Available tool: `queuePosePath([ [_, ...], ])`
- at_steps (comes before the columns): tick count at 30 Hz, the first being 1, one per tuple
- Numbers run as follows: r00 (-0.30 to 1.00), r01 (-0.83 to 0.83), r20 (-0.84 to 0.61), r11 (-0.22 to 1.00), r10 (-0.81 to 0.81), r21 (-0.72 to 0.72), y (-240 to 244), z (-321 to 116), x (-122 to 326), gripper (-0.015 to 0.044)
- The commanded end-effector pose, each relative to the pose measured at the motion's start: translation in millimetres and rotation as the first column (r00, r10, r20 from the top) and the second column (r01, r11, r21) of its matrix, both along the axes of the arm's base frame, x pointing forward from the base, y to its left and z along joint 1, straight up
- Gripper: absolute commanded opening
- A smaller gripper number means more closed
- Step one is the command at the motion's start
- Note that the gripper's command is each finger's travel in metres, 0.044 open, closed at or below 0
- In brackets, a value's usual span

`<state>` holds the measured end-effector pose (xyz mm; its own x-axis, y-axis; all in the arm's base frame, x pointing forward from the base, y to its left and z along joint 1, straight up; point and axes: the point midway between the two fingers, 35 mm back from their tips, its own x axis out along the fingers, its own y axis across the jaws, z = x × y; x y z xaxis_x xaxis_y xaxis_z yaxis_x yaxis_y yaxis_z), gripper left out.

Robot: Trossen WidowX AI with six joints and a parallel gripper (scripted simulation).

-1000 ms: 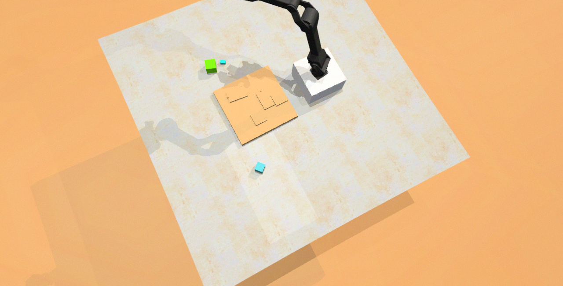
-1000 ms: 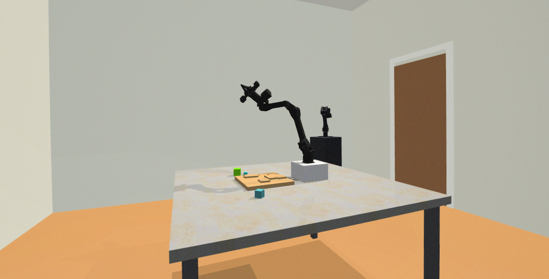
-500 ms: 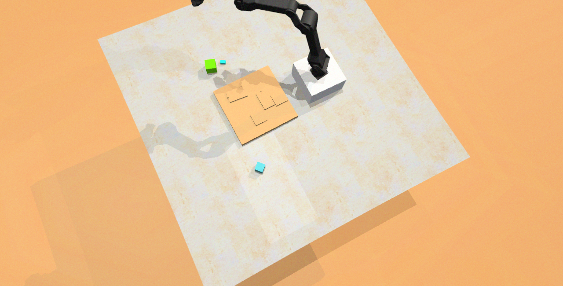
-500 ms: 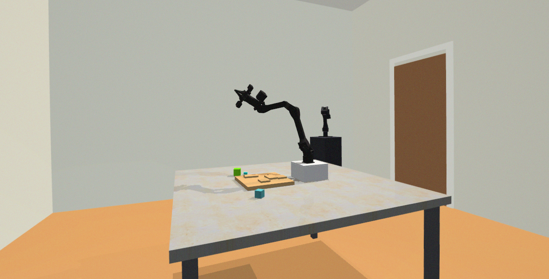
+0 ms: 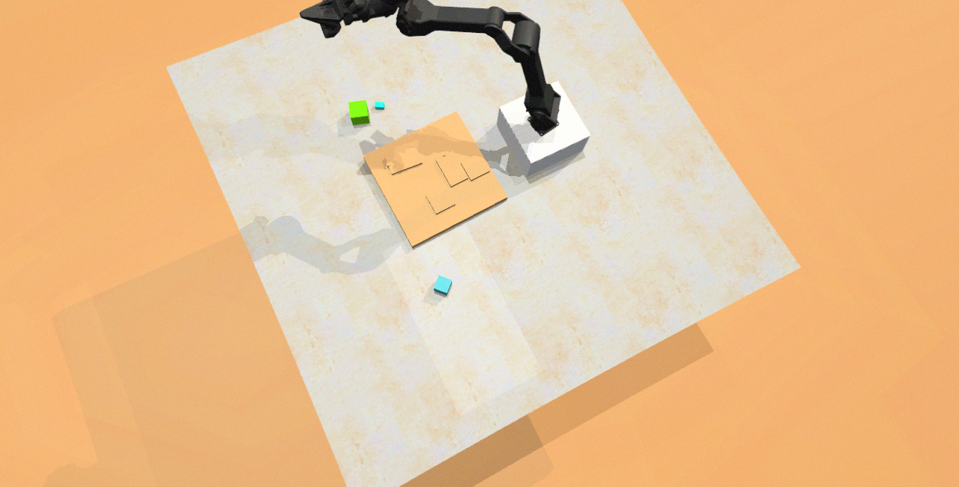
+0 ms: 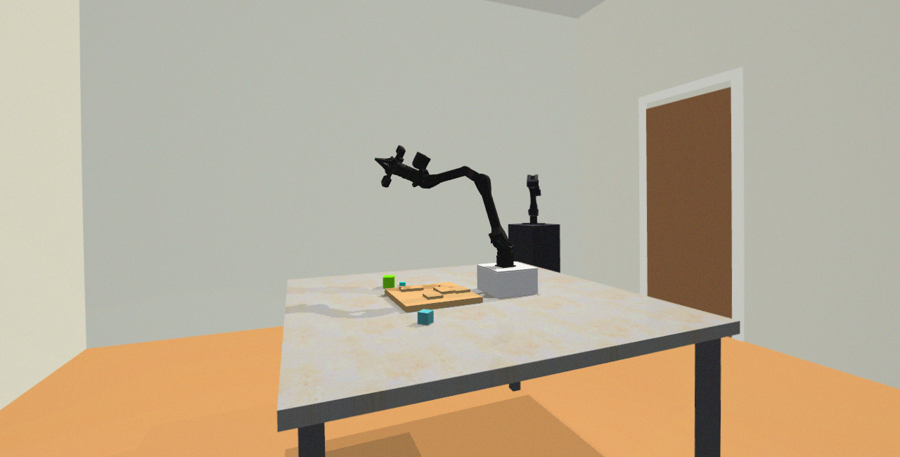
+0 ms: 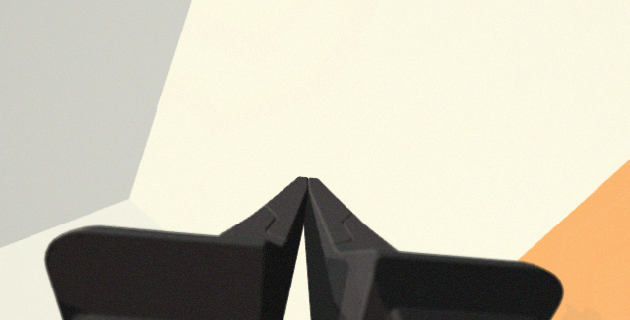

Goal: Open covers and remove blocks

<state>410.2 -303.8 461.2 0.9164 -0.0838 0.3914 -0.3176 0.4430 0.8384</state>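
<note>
The wooden puzzle board lies on the table. Several thin covers of the same colour stand slightly proud of it, one of them a long cover and one near the middle. Well openings cannot be made out. A green block and a small flat cyan block rest on the table beyond the board. A cyan cube rests on the table on its near side. My gripper is shut and empty, high above the table and away from the board.
The arm's white base block stands at the board's right. The table carries all of these. A dark pedestal with a second arm stands behind the table.
</note>
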Motion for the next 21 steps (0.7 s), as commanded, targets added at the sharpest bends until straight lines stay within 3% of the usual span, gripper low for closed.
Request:
queuePosePath([
  [1,0.999,0.01,-0.05,1.0,-0.009,0.016,5.6,-17.1,13.4,0.0],
  [21,0.954,0.032,-0.299,0.999,-0.018,0.041,41.8,-97.1,60.1,0.0],
])
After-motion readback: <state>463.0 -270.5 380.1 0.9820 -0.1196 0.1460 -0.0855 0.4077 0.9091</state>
